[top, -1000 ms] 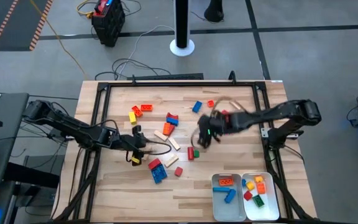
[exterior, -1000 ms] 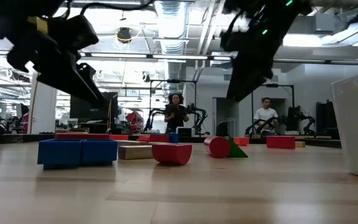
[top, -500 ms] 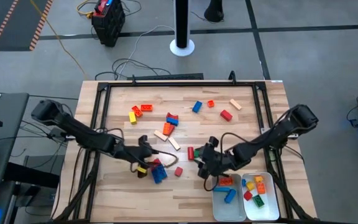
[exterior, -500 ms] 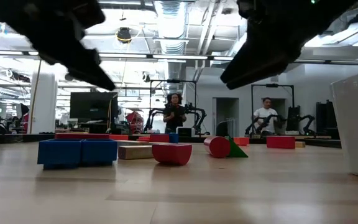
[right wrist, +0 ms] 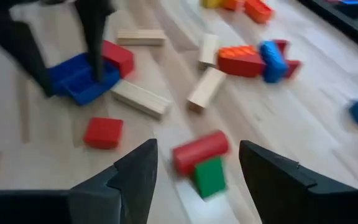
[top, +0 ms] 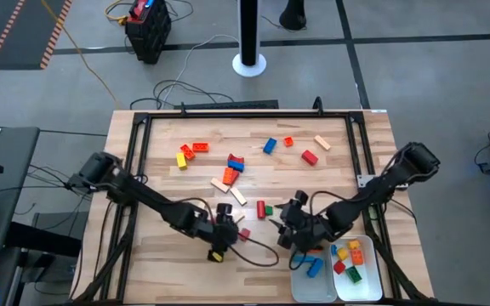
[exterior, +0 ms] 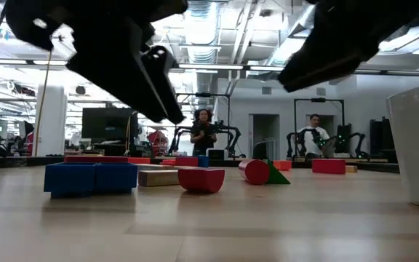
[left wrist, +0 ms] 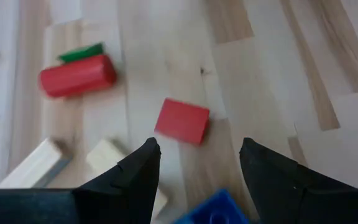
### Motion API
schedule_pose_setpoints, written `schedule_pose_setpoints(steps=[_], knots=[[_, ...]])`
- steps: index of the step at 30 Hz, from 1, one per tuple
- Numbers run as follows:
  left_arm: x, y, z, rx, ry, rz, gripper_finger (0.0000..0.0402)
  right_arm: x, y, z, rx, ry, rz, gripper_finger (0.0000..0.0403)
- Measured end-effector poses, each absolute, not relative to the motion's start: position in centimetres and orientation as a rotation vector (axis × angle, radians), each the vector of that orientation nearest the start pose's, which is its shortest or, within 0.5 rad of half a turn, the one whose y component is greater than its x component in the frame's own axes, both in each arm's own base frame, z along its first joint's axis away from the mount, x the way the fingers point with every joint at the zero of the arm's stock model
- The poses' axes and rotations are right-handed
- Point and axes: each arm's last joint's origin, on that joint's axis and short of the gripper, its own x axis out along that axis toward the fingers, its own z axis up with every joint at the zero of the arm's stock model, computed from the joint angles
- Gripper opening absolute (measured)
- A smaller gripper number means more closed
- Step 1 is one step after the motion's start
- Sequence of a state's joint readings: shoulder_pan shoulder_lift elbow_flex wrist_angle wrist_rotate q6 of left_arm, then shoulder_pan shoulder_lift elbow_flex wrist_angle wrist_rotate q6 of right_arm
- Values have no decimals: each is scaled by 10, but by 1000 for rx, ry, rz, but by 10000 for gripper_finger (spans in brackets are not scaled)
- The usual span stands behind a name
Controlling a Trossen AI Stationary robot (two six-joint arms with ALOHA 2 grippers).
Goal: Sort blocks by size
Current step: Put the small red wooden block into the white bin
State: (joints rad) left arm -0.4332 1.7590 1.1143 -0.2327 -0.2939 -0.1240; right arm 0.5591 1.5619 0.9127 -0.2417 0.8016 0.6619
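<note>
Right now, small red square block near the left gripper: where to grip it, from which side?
Grip the small red block across two opposite flat sides, coming straight down from above. It lies flat and alone on bare wood, apart from the red cylinder and tan blocks, so both sides are free. The left gripper is open beside it.

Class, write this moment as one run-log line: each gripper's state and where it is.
left gripper: open, above blue block | right gripper: open, empty, beside left tray | held: nothing
</note>
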Motion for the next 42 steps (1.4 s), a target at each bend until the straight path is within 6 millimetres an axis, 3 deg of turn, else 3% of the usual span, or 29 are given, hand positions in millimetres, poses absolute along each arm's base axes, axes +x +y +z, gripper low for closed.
schedule_pose_setpoints(steps=[7, 14, 20, 25, 42], knots=[[346, -143, 185, 240, 773, -95, 212, 245, 143, 200, 131, 649, -516, 256], [360, -128, 192, 207, 684, -124, 212, 242, 146, 200, 143, 648, -515, 256], [373, -122, 169, 189, 710, -184, 212, 242, 145, 199, 142, 649, -517, 256], [374, -122, 152, 206, 772, -183, 212, 241, 147, 199, 141, 648, -512, 256], [371, -121, 135, 228, 845, -203, 212, 241, 146, 200, 135, 636, -521, 256]])
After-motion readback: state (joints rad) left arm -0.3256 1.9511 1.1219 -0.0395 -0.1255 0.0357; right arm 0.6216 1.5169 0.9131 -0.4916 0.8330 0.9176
